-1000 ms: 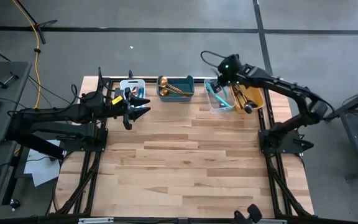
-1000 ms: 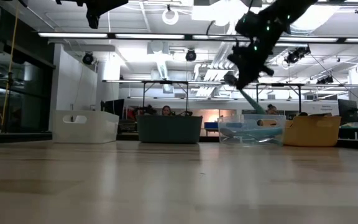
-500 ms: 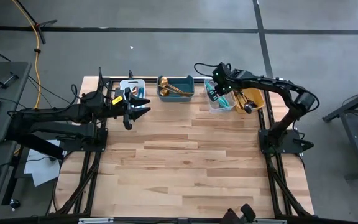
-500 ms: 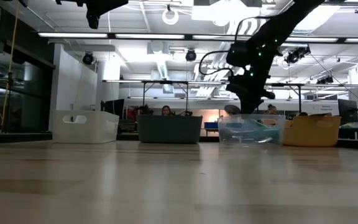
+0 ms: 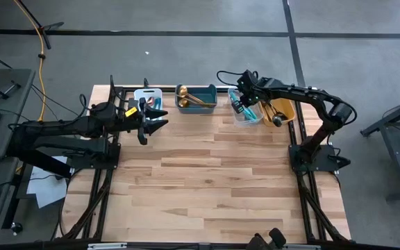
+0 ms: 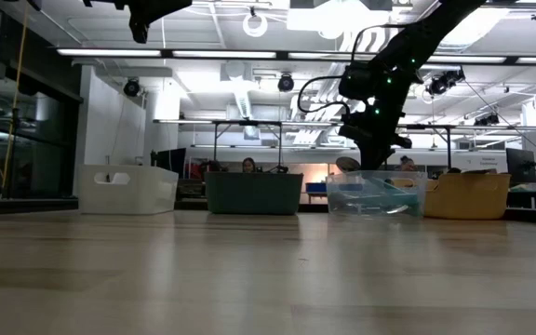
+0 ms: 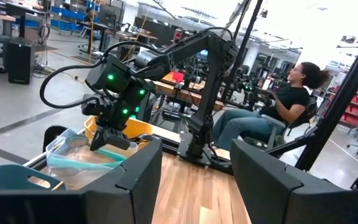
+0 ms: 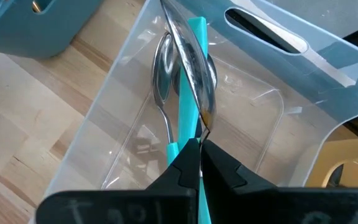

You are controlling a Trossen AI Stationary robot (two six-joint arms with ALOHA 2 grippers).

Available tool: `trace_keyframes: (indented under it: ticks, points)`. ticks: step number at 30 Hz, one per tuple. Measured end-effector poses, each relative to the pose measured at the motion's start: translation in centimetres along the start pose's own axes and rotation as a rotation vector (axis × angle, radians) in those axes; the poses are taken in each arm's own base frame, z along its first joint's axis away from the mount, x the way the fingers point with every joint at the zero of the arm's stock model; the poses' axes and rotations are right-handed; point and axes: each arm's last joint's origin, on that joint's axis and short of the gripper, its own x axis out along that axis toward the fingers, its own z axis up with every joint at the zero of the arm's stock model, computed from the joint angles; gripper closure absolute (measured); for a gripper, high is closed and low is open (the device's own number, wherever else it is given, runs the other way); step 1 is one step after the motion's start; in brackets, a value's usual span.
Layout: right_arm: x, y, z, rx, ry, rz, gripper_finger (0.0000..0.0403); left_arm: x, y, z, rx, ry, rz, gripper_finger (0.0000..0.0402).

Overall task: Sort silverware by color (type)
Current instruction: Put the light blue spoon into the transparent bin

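My right gripper (image 5: 240, 103) is low in the clear bin (image 5: 247, 115), shut on a silver spoon with a teal handle (image 8: 190, 56). A second teal-handled spoon (image 8: 161, 68) lies on the bin floor beside it. The low view shows this gripper (image 6: 372, 154) at the bin's rim (image 6: 377, 177). My left gripper (image 5: 158, 118) is open and empty, held above the table beside the white bin (image 5: 146, 96). Gold spoons (image 5: 193, 99) lie in the teal bin (image 5: 208, 90). Dark utensils (image 5: 276, 114) lie in the orange bin (image 5: 288, 110). My right gripper pinches the spoon between its two fingers at the narrow neck below the bowl (image 8: 205, 129). The fingers slant down into the clear bin from above. The bowl points away past the fingertips, over the bin floor; whether it touches the floor, I cannot tell.
The four bins stand in a row along the table's far edge. The wide wooden tabletop (image 5: 207, 173) lies nearer. A person sits beyond the table in the left wrist view (image 7: 288, 102).
My right gripper has gone down and toward the table's left and near edges, into the clear bin, still shut on the spoon. The teal handle that hung slanted above the bin has sunk into it. In the last half second it has kept still.
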Motion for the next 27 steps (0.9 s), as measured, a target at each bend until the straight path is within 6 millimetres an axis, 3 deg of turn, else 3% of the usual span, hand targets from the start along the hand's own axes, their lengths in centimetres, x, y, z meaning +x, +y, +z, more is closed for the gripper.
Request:
trace_keyframes:
  ticks: [27]
  points:
    - [0.00,0.01,-0.01,0.006,0.000,-0.001,0.0384,0.00,0.10,-0.01,0.001,-0.005,0.030,0.0220]
